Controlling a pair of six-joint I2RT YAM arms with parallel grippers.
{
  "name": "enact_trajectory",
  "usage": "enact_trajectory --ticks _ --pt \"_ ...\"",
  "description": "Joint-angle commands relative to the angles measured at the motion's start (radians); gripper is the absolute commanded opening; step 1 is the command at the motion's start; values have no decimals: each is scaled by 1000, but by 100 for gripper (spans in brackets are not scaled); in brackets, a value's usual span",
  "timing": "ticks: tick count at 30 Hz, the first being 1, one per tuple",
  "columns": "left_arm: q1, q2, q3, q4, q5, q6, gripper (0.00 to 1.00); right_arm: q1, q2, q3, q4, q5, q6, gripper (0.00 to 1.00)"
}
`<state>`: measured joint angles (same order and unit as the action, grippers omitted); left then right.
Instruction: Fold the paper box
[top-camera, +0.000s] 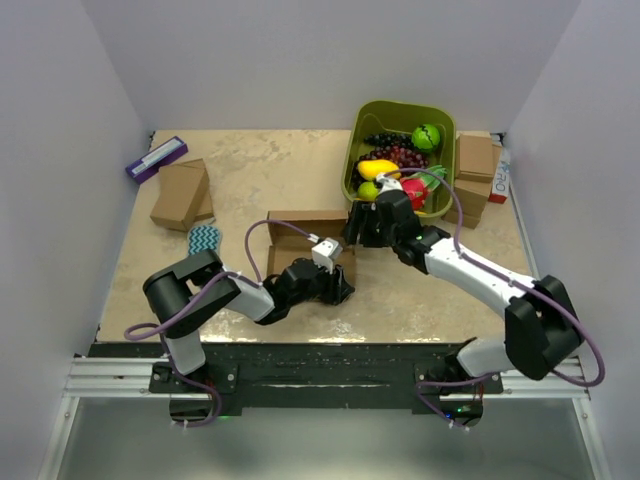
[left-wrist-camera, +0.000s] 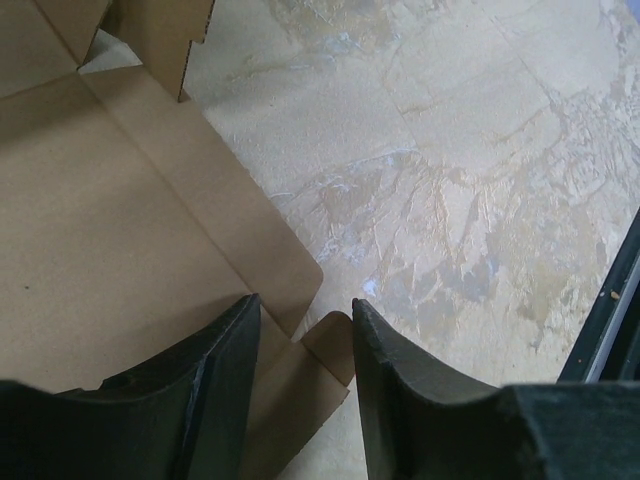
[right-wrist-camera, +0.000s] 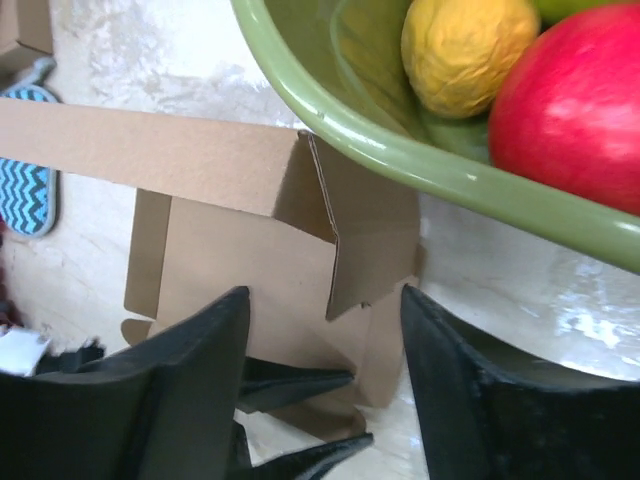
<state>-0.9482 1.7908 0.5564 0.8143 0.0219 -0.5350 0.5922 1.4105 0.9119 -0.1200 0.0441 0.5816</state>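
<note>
Brown corrugated cardboard, the paper box (top-camera: 295, 232), lies partly folded at the middle of a mottled beige, stone-patterned tabletop (top-camera: 260, 170). Its right end is just beside a glossy olive-green bin (top-camera: 400, 104). The left end effector (top-camera: 338, 287) sits at the box's near edge, and the right end effector (top-camera: 358, 228) hangs at its right end.

From the left wrist, a flat matte panel with crease lines fills the left side. Two black curved fingers (left-wrist-camera: 215, 390) stand about half apart. A small rounded tab lies in the gap, not pinched.

From the right wrist, black wedge-shaped fingers (right-wrist-camera: 480, 400) are spread wide and grip nothing. They hover over an upright side wall and a folded-in end flap, close under the bin's smooth rim. A wrinkled yellow fruit (right-wrist-camera: 465, 50) and a shiny red fruit (right-wrist-camera: 570, 100) sit in the bin.
</note>
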Motion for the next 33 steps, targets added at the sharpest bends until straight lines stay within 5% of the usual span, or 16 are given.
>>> enact_trajectory --ticks 1,9,14,24,33 --pt "8 16 -59 -126 -19 -8 47 -46 -119 9 -52 48 -57 74" --pt "9 10 -79 -93 4 -2 46 -129 -166 -93 -14 66 -106 69" --pt "11 9 -89 -67 30 7 46 -126 -130 -185 167 -62 -196 62" --pt "15 24 -93 -38 55 9 46 -74 -32 -220 382 -176 -347 63" --pt "19 28 -102 -20 69 6 45 -57 96 -219 568 -205 -356 57"
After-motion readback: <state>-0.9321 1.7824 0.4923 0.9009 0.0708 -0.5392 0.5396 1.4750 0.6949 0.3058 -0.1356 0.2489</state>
